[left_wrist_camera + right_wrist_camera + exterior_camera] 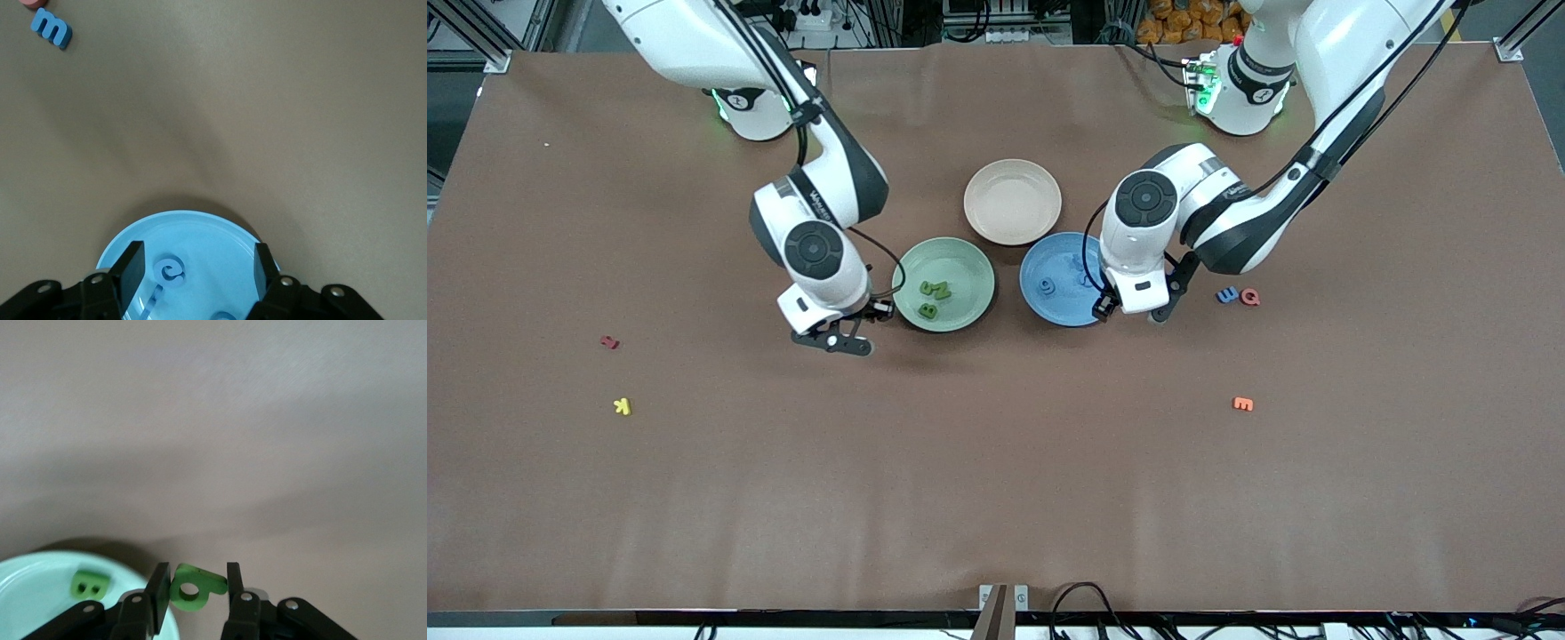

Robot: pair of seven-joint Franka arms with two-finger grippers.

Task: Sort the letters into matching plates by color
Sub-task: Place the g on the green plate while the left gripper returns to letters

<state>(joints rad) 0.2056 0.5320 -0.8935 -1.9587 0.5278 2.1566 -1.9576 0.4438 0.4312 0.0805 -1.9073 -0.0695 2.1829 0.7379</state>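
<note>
The right gripper (195,592) clamps a green letter (193,588) just over the green plate's (978,302) rim. The left gripper (197,272) hangs with jaws spread above the blue plate (220,230), where a blue letter (171,269) lies.

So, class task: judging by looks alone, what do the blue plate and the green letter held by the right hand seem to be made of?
Blue plate: probably plastic or melamine, with a matte finish; the colour is even and there are only soft highlights.
Green letter in the right hand: likely foam or soft rubber, since it is thick, with a dull surface and rounded, chunky edges. Neither can be confirmed by sight.
</note>
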